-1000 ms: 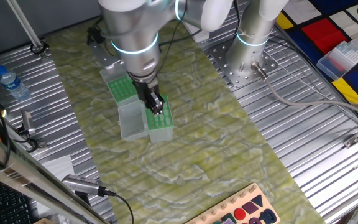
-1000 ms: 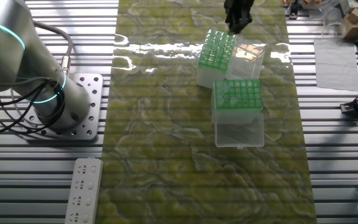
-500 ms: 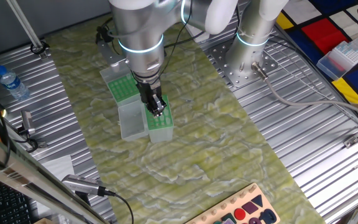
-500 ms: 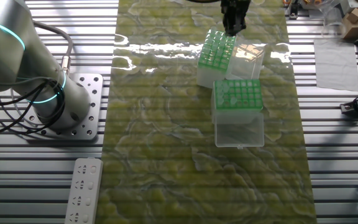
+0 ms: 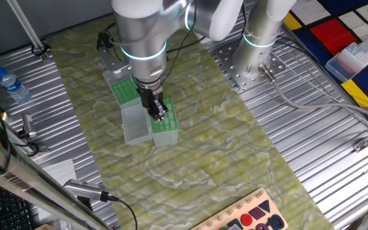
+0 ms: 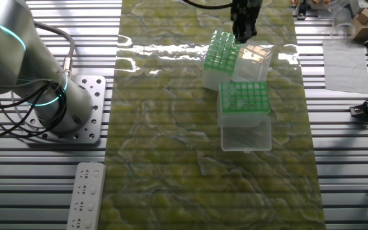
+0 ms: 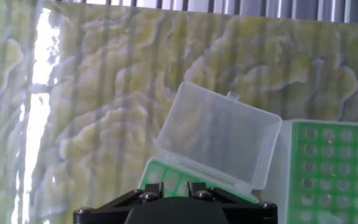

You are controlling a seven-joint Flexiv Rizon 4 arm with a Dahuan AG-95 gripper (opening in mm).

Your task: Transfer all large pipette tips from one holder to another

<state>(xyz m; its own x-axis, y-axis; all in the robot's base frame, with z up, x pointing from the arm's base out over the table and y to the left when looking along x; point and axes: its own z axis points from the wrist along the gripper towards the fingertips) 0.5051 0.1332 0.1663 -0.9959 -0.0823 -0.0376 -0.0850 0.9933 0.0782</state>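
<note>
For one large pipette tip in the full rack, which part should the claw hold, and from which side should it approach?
Probably the round top, coming straight down from above. The large pipette tips stand upright in a tight grid in their rack, so only the tops are exposed and neighbours block the sides. A tip in an outer row seems easiest. The claw hangs near that rack.
</note>
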